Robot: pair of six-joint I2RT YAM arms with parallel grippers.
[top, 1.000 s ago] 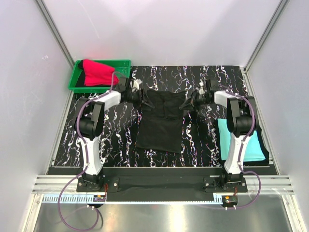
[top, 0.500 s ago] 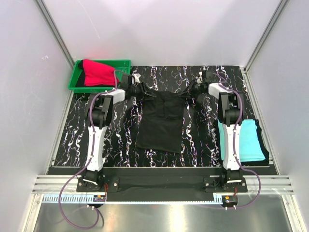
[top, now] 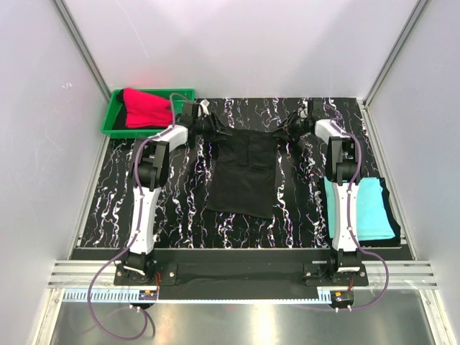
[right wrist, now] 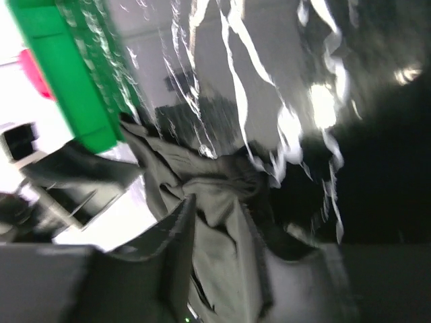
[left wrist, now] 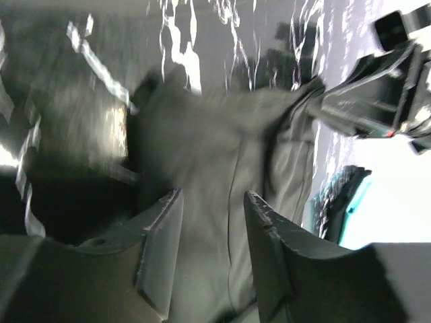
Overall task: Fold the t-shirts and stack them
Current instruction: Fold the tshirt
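Note:
A black t-shirt (top: 241,176) lies spread on the marbled mat, its far edge stretched between my two grippers. My left gripper (top: 213,130) is at the far left corner. In the left wrist view its fingers stand apart (left wrist: 213,195) with flat black cloth (left wrist: 202,134) in the gap. At the far right corner, my right gripper (top: 287,131) has its fingers a little apart (right wrist: 219,205) with wrinkled black cloth (right wrist: 222,182) between them. A red t-shirt (top: 147,108) lies in the tray. A folded turquoise t-shirt (top: 370,208) rests at the right.
The green plastic tray (top: 111,123) stands at the back left corner, just left of my left gripper. Grey walls close in the mat (top: 172,208) on the left, right and back. The right arm's links run over the turquoise shirt's left edge.
Both arms reached farther back, and the shirt's far edge went with them and spread wider. The right gripper's fingers have parted.

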